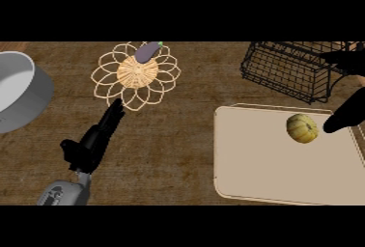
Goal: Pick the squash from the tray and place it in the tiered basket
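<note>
Hovering right hand [347,116] just beside squash [302,128] on tray [271,164], finger spread indiscernible; left hand [96,140] straight-fingered, empty.

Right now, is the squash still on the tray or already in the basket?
On the tray. The squash lies on the tray near its far right corner, apart from the wire tiered basket beyond it.
</note>
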### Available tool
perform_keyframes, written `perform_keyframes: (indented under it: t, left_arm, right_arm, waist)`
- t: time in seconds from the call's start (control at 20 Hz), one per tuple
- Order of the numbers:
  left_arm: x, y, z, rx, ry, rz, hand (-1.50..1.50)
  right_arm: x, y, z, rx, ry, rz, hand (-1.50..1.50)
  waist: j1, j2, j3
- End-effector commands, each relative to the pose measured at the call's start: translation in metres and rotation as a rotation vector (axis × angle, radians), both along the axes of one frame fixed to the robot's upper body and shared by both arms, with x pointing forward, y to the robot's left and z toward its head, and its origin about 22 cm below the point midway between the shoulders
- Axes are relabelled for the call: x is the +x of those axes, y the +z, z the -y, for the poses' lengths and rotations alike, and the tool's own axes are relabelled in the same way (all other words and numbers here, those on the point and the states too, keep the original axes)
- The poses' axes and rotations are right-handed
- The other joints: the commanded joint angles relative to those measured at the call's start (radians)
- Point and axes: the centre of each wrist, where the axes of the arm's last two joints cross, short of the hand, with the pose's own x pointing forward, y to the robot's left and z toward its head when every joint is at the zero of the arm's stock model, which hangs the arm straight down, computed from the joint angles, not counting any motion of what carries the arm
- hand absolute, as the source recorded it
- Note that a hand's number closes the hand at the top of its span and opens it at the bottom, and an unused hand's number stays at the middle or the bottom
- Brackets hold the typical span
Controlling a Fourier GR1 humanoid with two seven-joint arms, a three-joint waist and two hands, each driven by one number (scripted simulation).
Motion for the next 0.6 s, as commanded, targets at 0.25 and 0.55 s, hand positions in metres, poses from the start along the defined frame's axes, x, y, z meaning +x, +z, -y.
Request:
perform_keyframes:
  t: [0.25, 0.55]
  left_arm:
    - [0.006, 0.002, 0.003, 0.012, 0.005, -0.011, 0.00]
    - [0.000, 0.001, 0.002, 0.004, -0.010, 0.008, 0.00]
  right_arm:
    - [-0.011, -0.021, -0.032, -0.126, -0.132, 0.000, -1.50]
    - [0.008, -0.062, -0.016, -0.183, -0.177, -0.148, -1.50]
  waist:
    - [-0.005, 0.000, 0.001]
    - [0.005, 0.003, 0.001]
